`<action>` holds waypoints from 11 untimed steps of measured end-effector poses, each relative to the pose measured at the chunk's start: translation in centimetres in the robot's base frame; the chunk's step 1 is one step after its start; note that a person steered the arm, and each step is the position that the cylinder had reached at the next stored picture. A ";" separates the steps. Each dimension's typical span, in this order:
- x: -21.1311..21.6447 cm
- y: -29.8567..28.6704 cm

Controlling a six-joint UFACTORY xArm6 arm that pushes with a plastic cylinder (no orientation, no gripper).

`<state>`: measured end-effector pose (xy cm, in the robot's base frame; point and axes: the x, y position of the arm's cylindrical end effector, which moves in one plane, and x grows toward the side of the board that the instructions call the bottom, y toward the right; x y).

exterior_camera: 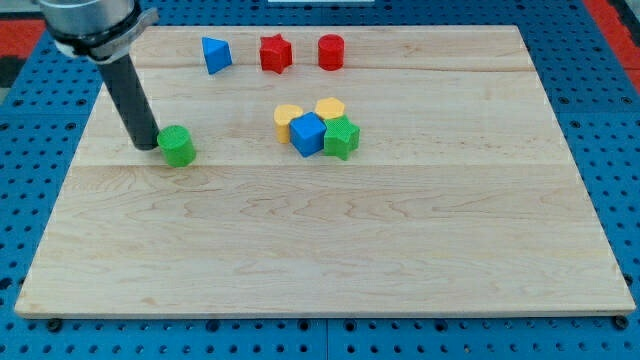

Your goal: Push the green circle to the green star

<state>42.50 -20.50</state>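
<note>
The green circle (178, 146) lies on the wooden board at the view's left. My tip (147, 146) rests just left of it, touching or almost touching its left side. The green star (342, 137) sits near the middle of the board, at the right end of a tight cluster. It touches a blue cube (308, 133) on its left. The green circle and the green star are far apart, roughly on the same row.
A yellow heart (287, 117) and a yellow block (330, 108) sit behind the blue cube and the green star. Along the view's top are a blue triangle (215, 54), a red star (275, 53) and a red cylinder (331, 51).
</note>
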 end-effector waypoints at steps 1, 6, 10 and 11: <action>1.2 1.8; -0.1 8.7; 2.7 15.9; 2.7 18.1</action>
